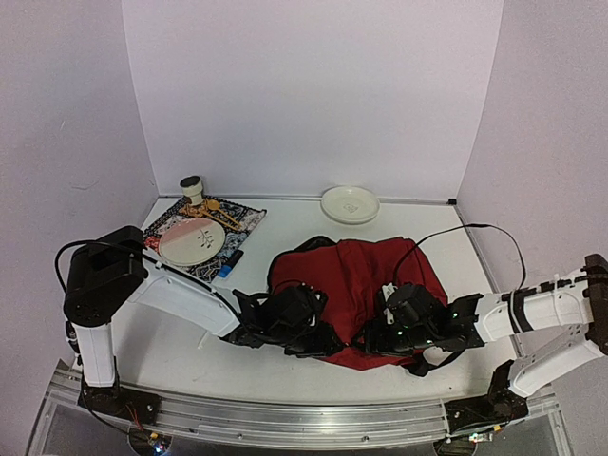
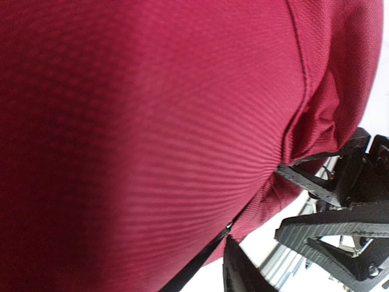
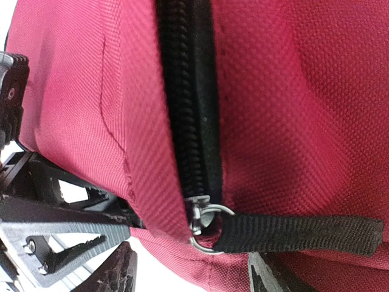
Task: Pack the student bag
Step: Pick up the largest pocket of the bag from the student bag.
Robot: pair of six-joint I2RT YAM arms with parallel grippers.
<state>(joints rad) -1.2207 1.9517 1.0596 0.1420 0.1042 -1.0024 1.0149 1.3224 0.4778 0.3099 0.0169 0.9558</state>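
Left gripper (image 1: 319, 334) is at the near edge of the bag (image 1: 356, 271), and red fabric fills its wrist view. Only one finger (image 2: 243, 274) shows, so I cannot tell how wide it stands. Right gripper (image 1: 380, 334) is at the same edge, just beside the left. Its fingers (image 3: 115, 274) stand apart, with the lower end of the zip (image 3: 188, 109), a metal ring (image 3: 209, 228) and a black pull tab (image 3: 298, 234) just above them; I cannot tell whether they pinch the fabric. The bag lies mid-table (image 1: 190, 361), in front of both arms. At far left a plate (image 1: 192, 241) rests on a patterned mat (image 1: 242, 220) with a cup (image 1: 192, 185) behind it, and a bowl (image 1: 350, 203) stands at the far edge, apart from the bag
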